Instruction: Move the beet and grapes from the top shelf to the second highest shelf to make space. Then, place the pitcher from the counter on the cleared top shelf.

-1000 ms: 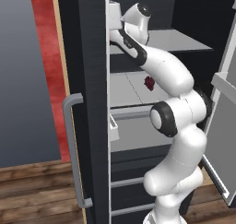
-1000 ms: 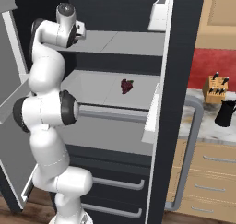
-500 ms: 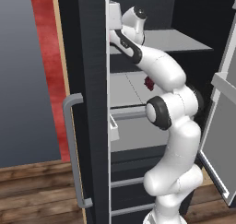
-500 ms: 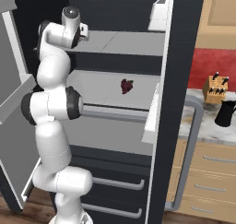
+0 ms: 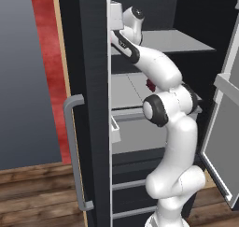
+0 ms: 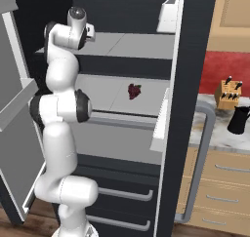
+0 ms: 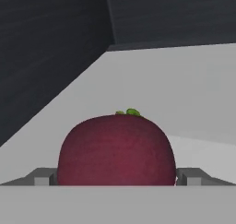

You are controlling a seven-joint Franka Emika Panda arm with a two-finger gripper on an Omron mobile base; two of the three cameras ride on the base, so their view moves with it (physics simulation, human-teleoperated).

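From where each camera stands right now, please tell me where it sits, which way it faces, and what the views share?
Left base view: behind the arm on its left, facing the open fridge; the white arm rises at lower right toward the top shelf.
Right base view: behind on the right, facing the fridge, grapes, counter and pitcher; arm at left.
Hand view: on the hand, facing the beet between the jaws.
Both base views share the shelves and arm.

Top shelf [image 6: 136, 45]: beet [image 7: 117, 150], apparently resting. Second highest shelf [image 6: 110, 92]: grapes [image 6: 134, 90].
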